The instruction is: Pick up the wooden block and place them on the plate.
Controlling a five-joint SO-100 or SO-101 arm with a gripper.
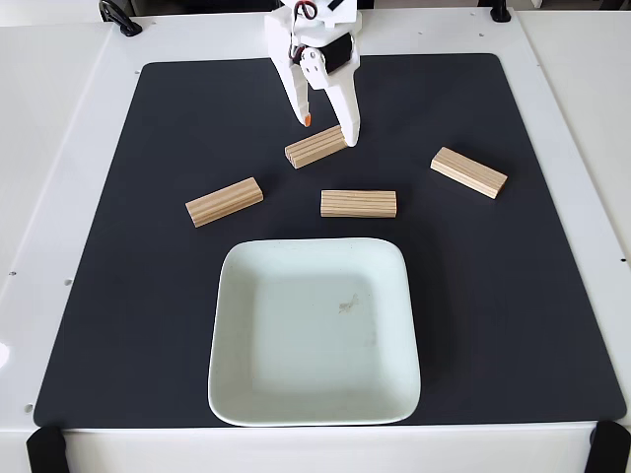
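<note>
While its jaws gape, the gripper point(328, 129) straddles a wooden block point(315, 147).

Bright, even light; soft glare on the plate point(296, 394); sharp focus throughout.

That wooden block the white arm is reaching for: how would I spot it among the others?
Start at the black mat, then look to its top middle, where the white tool comes down. The wooden block lies right at its tips, tilted. It is the block farthest back, and the one block with the tool at it.
</note>
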